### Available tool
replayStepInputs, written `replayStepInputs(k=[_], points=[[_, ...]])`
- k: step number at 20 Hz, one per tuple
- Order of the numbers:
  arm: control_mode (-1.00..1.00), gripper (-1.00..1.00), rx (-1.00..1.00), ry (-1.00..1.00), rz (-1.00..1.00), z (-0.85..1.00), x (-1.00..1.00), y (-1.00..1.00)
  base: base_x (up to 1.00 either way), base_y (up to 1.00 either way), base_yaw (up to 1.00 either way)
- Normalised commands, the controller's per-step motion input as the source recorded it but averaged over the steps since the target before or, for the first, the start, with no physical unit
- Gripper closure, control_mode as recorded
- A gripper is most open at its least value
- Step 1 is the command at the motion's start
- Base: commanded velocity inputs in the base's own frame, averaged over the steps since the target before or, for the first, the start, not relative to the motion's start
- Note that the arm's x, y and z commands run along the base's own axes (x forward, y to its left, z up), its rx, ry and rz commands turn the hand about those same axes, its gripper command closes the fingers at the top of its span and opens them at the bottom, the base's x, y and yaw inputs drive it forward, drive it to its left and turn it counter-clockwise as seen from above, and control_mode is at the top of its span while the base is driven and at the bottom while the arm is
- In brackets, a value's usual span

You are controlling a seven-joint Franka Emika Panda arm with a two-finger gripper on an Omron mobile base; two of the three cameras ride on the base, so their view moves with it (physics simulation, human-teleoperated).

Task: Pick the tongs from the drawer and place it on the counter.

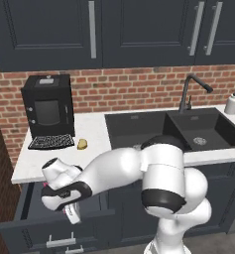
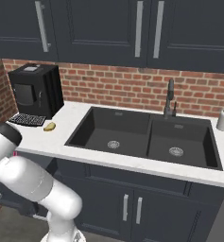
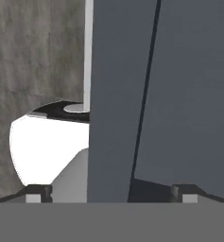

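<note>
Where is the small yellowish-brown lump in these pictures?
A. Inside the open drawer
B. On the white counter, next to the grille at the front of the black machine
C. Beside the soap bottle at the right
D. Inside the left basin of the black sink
B: the yellowish-brown lump lies on the counter just right of the grille in front of the black machine, left of the sink.

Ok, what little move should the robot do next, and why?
Probably ease the tool onto the tongs and close it. Its fingertips stand wide apart with nothing between them, and a bit of pink shows beside the hand in the open drawer.
</note>
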Motion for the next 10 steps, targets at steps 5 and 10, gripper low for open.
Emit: replayStepInputs(k=[5,10], points=[[-1.0,-1.0,0.0,0.0,-0.01,-0.27,0.0,0.0,0.0,0.0,0.0],[-1.0,-1.0,-0.02,0.02,0.01,-0.13,-0.12,0.0,0.0,0.0,0.0]])
